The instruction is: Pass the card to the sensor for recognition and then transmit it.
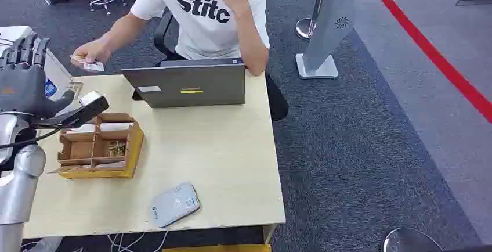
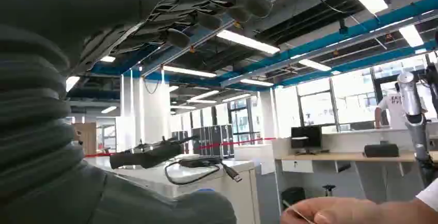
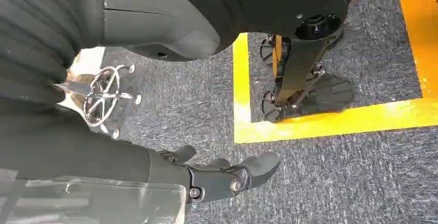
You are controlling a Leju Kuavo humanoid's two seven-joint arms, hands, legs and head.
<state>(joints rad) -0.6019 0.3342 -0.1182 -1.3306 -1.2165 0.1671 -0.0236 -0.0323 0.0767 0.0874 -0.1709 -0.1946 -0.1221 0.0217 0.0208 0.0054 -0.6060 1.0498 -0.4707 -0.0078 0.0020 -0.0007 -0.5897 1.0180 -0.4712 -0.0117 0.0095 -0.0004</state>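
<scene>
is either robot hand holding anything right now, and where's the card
Neither. The left hand is raised, fingers apart, holding nothing; the right hand hangs over the floor, holding nothing. The card is pinched by one end in the person's hand.

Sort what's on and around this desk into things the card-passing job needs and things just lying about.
Job:
- small pale card, held in the seated person's hand
- flat grey rounded card sensor near the front edge of the pale wooden desk
- robot's raised left hand, fingers apart, holding nothing

Lying about:
- grey laptop
- brown cardboard divider box
- black office chair
</scene>
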